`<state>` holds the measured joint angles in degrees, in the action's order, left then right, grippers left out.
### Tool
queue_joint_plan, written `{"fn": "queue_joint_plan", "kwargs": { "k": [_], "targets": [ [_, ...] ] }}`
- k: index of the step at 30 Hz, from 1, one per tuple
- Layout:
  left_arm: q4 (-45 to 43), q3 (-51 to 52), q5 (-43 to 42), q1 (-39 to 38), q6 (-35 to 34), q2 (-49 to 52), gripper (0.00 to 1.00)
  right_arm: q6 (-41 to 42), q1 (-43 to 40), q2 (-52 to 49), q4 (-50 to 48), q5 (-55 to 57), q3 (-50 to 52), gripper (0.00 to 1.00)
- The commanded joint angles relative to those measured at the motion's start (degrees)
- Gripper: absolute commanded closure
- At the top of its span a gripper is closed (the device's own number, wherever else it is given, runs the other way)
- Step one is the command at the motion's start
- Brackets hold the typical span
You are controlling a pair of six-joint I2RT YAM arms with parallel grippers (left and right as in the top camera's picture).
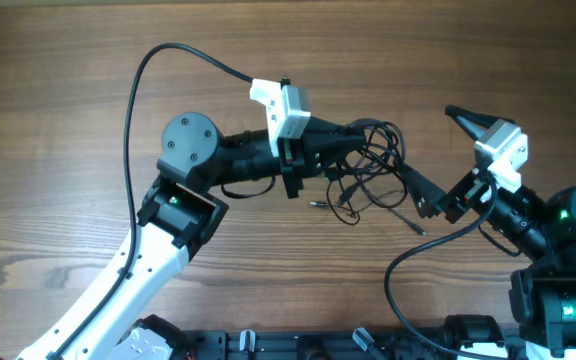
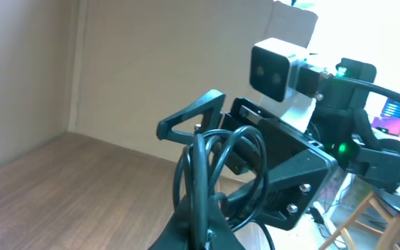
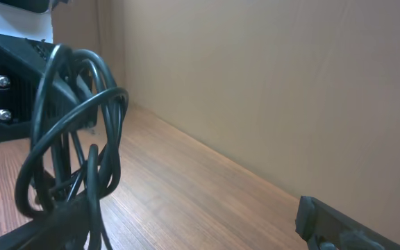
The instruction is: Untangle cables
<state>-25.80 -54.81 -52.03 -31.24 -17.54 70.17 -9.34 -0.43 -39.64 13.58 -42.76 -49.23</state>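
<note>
A tangle of thin black cables (image 1: 373, 165) hangs between my two grippers near the table's middle. Its loose plug ends (image 1: 315, 204) hang above the wood. My left gripper (image 1: 353, 143) is shut on the bundle, with the strands (image 2: 221, 160) running down into its jaws (image 2: 201, 232). My right gripper (image 1: 435, 158) is wide open. Its near finger is pushed into the loops (image 3: 68, 132), which hang over that finger. Its other finger (image 3: 325, 222) stands far apart and free. The right gripper's finger (image 2: 189, 118) and body show in the left wrist view.
The wooden table (image 1: 68, 80) stretches left and back. The left arm's own black cable (image 1: 133, 120) arcs over the left side. The right arm's cable (image 1: 398, 270) loops near the front edge. A plain beige wall (image 3: 255, 69) shows behind.
</note>
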Motion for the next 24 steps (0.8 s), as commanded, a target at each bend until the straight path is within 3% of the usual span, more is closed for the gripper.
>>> {"fn": "queue_joint_plan", "kwargs": {
  "k": [1, 4, 8, 14, 17, 18, 20, 21, 24],
  "targets": [
    [-0.37, -0.39, -2.64, -1.95, -0.81, -1.25, 0.96, -1.2, 0.2, 0.48, -0.9, -1.51, -0.7, 0.04],
    [-0.37, -0.39, -2.95, -3.89, 0.28, -1.22, 0.96, -1.18, 0.2, 0.48, -1.03, -2.1, -0.7, 0.05],
    [-0.39, -0.39, -5.25, -4.35, 1.03, -1.22, 0.96, -1.2, 0.2, 0.48, -1.07, -2.64, -0.7, 0.16],
    [-0.39, -0.39, -5.42, -6.19, 1.05, -1.16, 0.96, -4.2, 0.2, 0.48, -3.74, -18.62, -0.7, 0.15],
    [-0.39, -0.39, -5.42, -7.76, 1.05, -1.16, 0.96, -4.22, 0.2, 0.48, -4.68, -20.5, -0.7, 0.16],
    [-0.39, -0.39, -5.42, -8.13, 1.05, -1.16, 0.96, -4.22, 0.2, 0.48, -4.85, -20.52, -0.7, 0.23],
    [-0.39, -0.39, -5.33, -8.22, 1.05, -1.16, 0.96, -4.15, 0.2, 0.48, -5.16, -20.48, -0.7, 0.78],
    [-0.39, -0.39, -4.9, -8.02, 1.03, -1.16, 0.96, -3.98, 0.2, 0.48, -5.14, -20.31, -0.7, 0.96],
    [-0.35, -0.39, -2.91, -6.69, 0.55, -1.16, 0.96, -3.93, 0.2, 0.48, -4.94, -20.31, -0.7, 0.96]
  ]
}}
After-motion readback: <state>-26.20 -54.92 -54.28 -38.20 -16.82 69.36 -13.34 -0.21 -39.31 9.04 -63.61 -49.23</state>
